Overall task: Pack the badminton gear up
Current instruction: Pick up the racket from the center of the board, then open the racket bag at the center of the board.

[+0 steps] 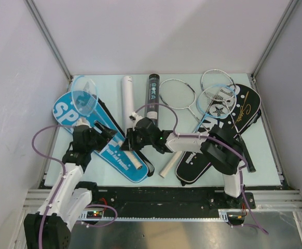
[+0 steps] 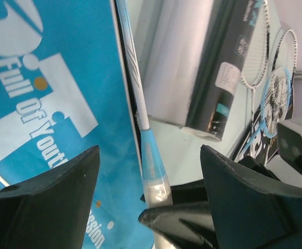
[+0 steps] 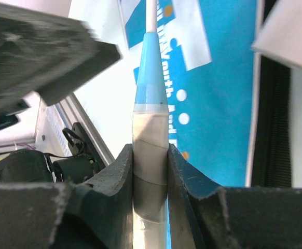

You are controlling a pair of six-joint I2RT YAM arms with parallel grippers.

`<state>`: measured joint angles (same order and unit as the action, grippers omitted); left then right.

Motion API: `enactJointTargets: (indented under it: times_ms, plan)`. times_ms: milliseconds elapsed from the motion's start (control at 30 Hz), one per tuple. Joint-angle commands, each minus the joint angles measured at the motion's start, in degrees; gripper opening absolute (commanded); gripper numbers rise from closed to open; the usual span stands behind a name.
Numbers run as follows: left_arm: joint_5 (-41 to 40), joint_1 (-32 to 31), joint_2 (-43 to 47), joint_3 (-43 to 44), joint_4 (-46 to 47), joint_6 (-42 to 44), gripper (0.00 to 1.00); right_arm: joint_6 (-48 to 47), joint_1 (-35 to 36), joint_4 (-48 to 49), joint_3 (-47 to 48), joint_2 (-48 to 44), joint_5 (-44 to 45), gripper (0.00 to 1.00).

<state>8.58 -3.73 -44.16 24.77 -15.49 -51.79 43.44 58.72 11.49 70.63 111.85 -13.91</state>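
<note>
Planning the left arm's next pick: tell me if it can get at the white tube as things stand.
Probably yes. The left claw is open and the white tube lies bare beyond it, but the right claw, shut on the racket handle, crowds the tube's near end.

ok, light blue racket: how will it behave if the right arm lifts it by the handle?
Probably light: the light blue racket is a thin frame on a slim shaft. Held at the handle by the right gripper, the far end may sag or swing. Wrapped grip looks tacky, so slipping seems unlikely.
</note>
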Motion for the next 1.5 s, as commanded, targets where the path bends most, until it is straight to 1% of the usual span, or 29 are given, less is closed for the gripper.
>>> enactJointTargets:
  times_ms: [0,167,333,467,667,867,1067,1300,1467]
  plan:
    - [-1.64,0.29,-0.34,7.8,-3.11,7.33,0.82,1.33,-3.62,6.84,-1.67,-6.38,-0.82,0.0]
    - [-5.91,0.25,-0.58,12.97,-7.14,11.13,0.83,2.1,-7.45,9.32,-6.74,-11.7,-1.55,0.0]
    - [-13.68,0.3,-2.96,16.87,-9.51,12.59,0.78,1.94,-11.21,10.57,-13.19,-18.44,-1.44,0.0]
    - [-21.92,0.49,-8.76,20.56,-10.7,12.21,0.74,0.83,-13.05,9.03,-17.76,-26.51,1.55,0.0]
    - [-27.04,0.73,-21.9,28.52,-10.9,9.37,0.69,-1.48,-14.11,4.45,-23.36,-38.25,7.97,0.0]
    - [-25.72,0.68,-36.9,37.02,-10.9,7.67,0.68,-2.37,-15.13,2.08,-27.11,-46.61,10.97,0.0]
    - [-26.34,0.12,-47.94,42.02,-10.76,6.01,0.64,-4.6,-15.31,0.26,-27.79,-49.92,12.58,0.0]
    - [-23.84,-0.27,-58.46,46.66,-10.77,4.97,0.6,-7.17,-15.75,-2.12,-28.07,-51.49,15.12,0.0]
    - [-22.43,-0.31,-62.96,48.64,-10.82,4.42,0.59,-7.95,-16.45,-2.31,-29.76,-53.48,16.51,0.0]
